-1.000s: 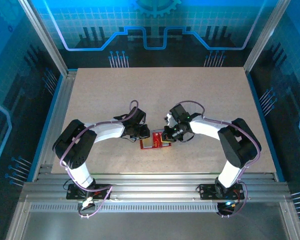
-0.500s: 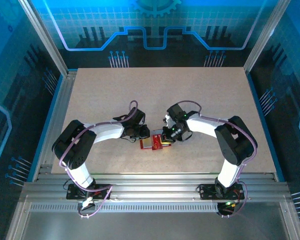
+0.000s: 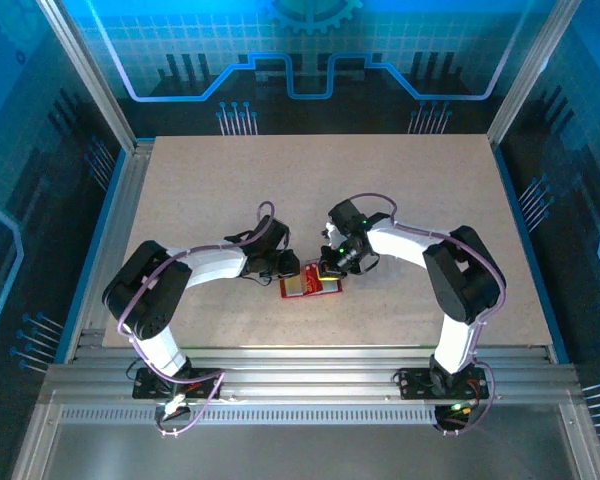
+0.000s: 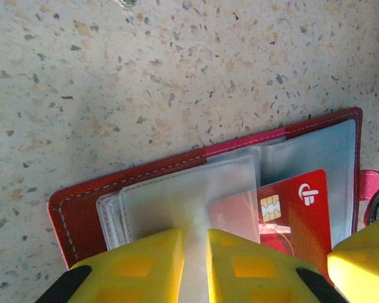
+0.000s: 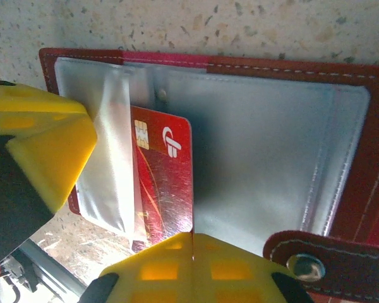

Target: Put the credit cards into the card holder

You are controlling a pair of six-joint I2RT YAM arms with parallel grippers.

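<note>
Robot lab cell, aluminium frame (image 3: 90,90), blue panels (image 3: 310,40), speckled table (image 3: 320,180)

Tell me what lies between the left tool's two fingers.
A clear sleeve of the card holder, not pinched, partly covering the red card; the left wrist view shows it.

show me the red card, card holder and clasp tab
red card (image 5: 165,180), right wrist view, printed face
card holder (image 4: 79,213), left wrist view, red leather edge
clasp tab (image 5: 344,252), right wrist view, red strap

a speckled beige table (image 3: 410,190) bears the red card holder (image 3: 306,288), lying open toward its near side.
</note>
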